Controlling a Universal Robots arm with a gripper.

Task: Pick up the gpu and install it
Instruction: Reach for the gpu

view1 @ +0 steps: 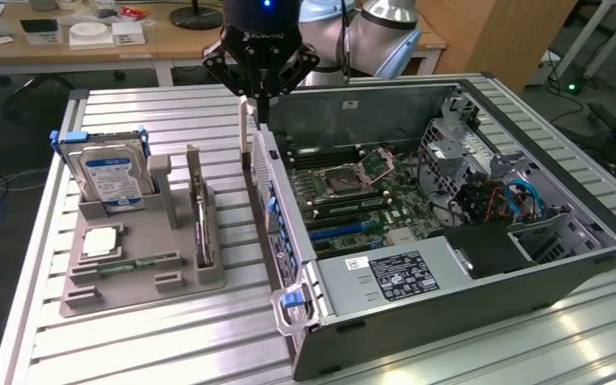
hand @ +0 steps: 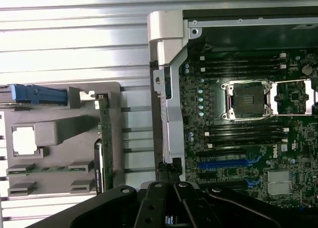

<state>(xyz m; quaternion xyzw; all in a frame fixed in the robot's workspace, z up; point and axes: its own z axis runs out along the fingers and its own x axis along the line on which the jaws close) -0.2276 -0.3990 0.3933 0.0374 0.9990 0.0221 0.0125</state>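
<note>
The gpu (view1: 202, 227) is a thin dark card standing on edge in a slot of the grey holder tray (view1: 142, 289), its pale bracket end pointing up. In the wrist view the gpu (hand: 104, 138) shows edge-on in that tray (hand: 59, 133). My gripper (view1: 257, 99) hangs shut above the rear wall of the open computer case (view1: 468, 281), to the exterior view's right of the gpu and apart from it. The wrist view shows the gripper (hand: 167, 182) with its fingers together over the case's rear edge, and I see nothing held. The motherboard (hand: 238, 138) lies exposed inside.
The tray also holds a hard drive (view1: 110, 180) with a blue-white label, a processor chip (view1: 100, 241) and a narrow memory stick (view1: 126, 263). The case's rear wall stands upright between tray and motherboard. A desk with clutter (view1: 94, 36) lies behind the ribbed metal table (view1: 158, 353).
</note>
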